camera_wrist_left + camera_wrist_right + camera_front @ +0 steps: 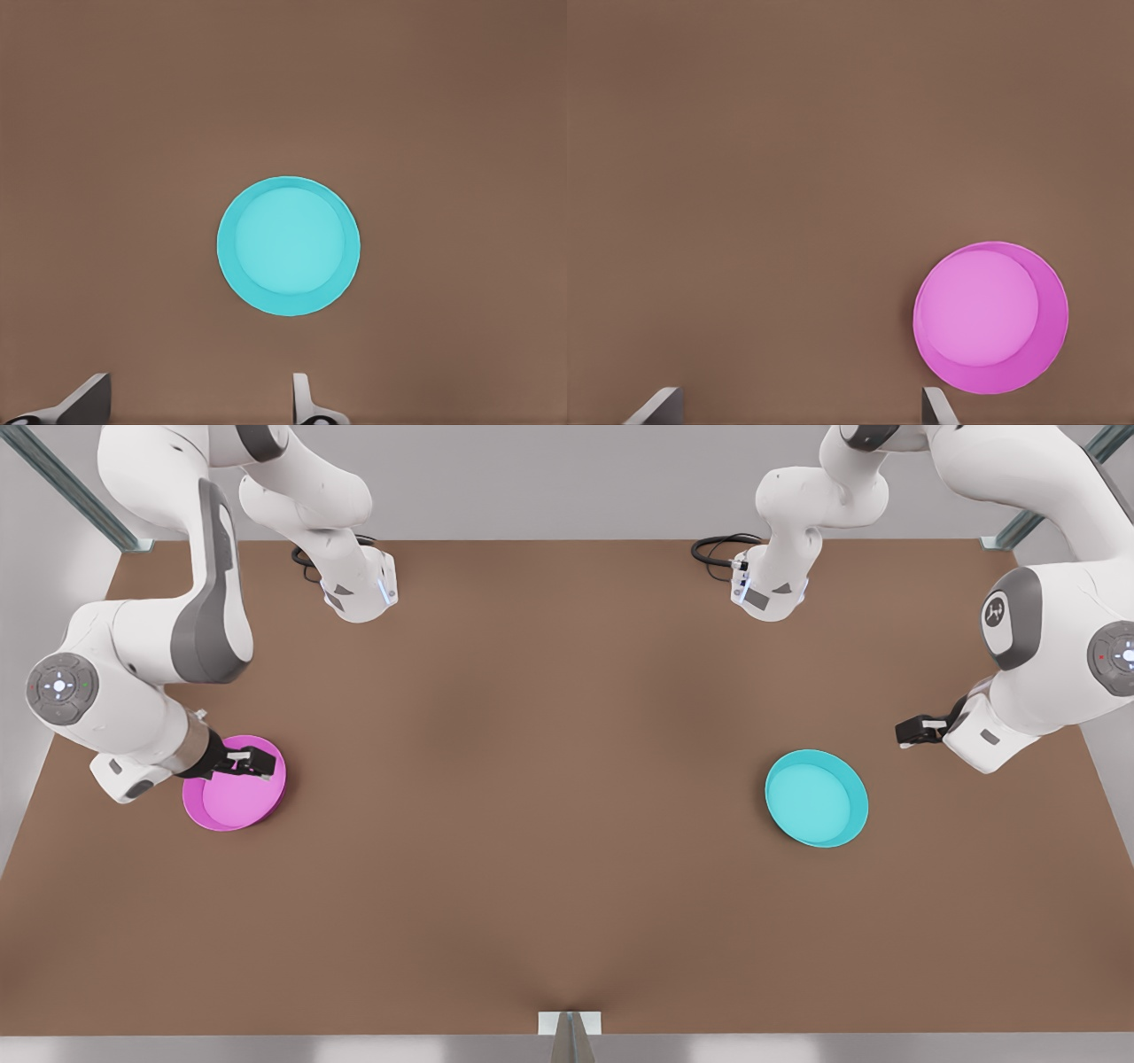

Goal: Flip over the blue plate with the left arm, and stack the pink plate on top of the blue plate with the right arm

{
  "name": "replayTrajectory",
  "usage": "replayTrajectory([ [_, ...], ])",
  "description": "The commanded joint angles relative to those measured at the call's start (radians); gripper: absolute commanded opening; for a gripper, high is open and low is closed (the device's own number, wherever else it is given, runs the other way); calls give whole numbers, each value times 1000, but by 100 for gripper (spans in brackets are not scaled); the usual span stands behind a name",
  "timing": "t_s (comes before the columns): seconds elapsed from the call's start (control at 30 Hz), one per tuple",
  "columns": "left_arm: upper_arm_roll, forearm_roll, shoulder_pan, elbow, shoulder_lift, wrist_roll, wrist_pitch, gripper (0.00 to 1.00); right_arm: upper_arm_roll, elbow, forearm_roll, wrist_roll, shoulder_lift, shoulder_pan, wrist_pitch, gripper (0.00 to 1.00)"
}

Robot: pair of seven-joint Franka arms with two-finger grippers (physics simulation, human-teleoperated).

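Brown table (pixel 567 921); spread right end effector (pixel 255 762) by pink plate (pixel 232 797), spread left end effector (pixel 911 732) near blue plate (pixel 815 797)

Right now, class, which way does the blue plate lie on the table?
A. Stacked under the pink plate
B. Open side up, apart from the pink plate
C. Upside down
B: the blue plate shows its hollow inside and rim, far across the table from the pink plate.

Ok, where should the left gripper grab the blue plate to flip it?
By the rim on the side nearest the left gripper, fingers astride its wall: the blue plate lies flat, open side up, so only that low rim looks pinchable. The right gripper is over the pink plate.
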Motion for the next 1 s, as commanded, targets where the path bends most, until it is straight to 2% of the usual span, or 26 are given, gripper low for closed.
replayTrajectory([
  [0.0, 0, 1, 0, -1, 0, 0, -1, 100, 0, 0, 0, 1, -1, 4, -1, 100],
  [0.07, 0, -54, 49, 1, 70, 23, 7, 100, 2, 20, -15, -94, 48, 15, 0, 100],
  [0.13, 0, -227, 202, 1, 234, 181, 88, 100, 0, 18, -24, -148, 70, 1, -3, 100],
  [0.2, 0, -295, 235, -24, 354, 201, 196, 100, 0, 14, -23, -189, 71, -88, -57, 100],
  [0.37, 0, -476, 292, -223, 428, 557, 539, 100, 0, -37, 61, -315, 119, -303, -57, 100],
  [0.7, -3, -475, 290, -226, 509, 704, 527, 99, 0, -32, 97, -349, 203, -370, -50, 100],
  [0.8, -5, -471, 284, -226, 515, 706, 515, 70, 2, -64, 98, -406, 203, -418, -54, 100],
  [0.87, -5, -470, 282, -226, 515, 713, 506, 64, 2, -66, 106, -464, 236, -476, -47, 100],
  [0.97, -5, -470, 282, -226, 529, 715, 496, 64, 2, -71, 107, -551, 305, -560, 37, 100],
])
